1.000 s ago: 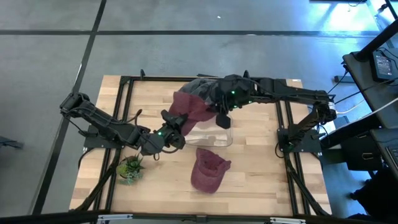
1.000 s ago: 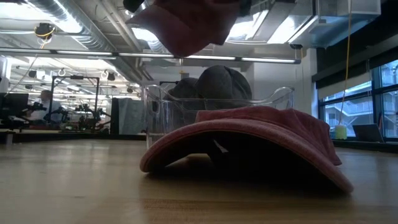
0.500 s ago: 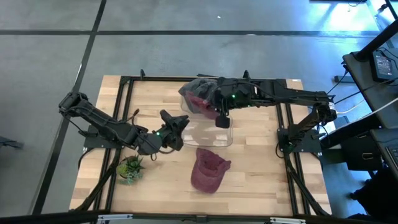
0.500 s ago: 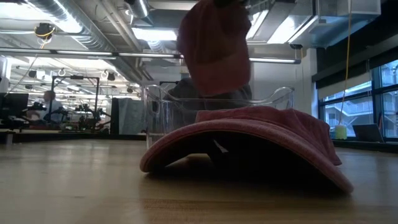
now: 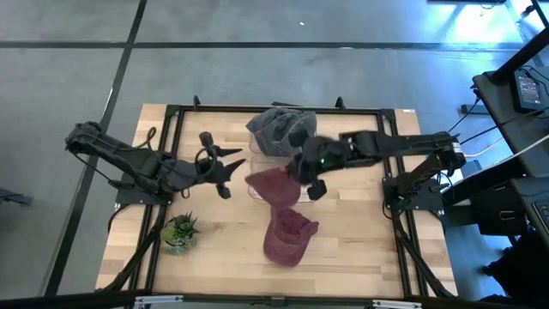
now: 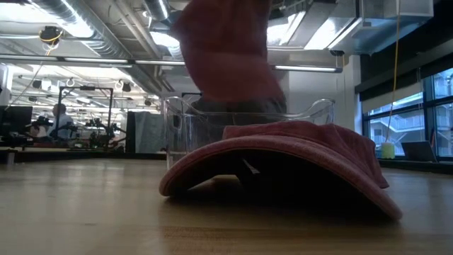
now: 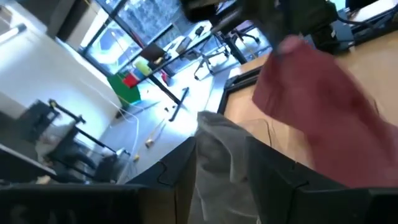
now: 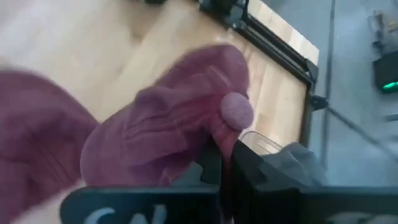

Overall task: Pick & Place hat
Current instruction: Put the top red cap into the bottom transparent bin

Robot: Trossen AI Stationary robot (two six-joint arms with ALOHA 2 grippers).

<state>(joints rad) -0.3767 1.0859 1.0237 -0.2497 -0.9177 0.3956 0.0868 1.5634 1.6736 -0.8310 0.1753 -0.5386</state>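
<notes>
Beyond the wooden bench (image 5: 360, 240) an office hall is showing, with a person sitting far off at a desk. We are taking the clear bin (image 5: 257, 182) at the bench's middle as our landmark. Over its near edge our right gripper (image 5: 302, 178) is pinching a red hat (image 5: 274, 184) by the crown, just beside the top button, and the cloth is hanging limp from it. A second red hat (image 5: 287, 236) is lying on the boards just in front of the bin, and a grey hat (image 5: 276, 129) is resting at the bin's far side. Our left gripper (image 5: 219, 166) is waiting, fingers spread, to the bin's left, beyond a small plant (image 5: 180, 232). We are judging the hat light, soft and floppy, so a pinch at the stiffer brim or crown seam should hold best.
</notes>
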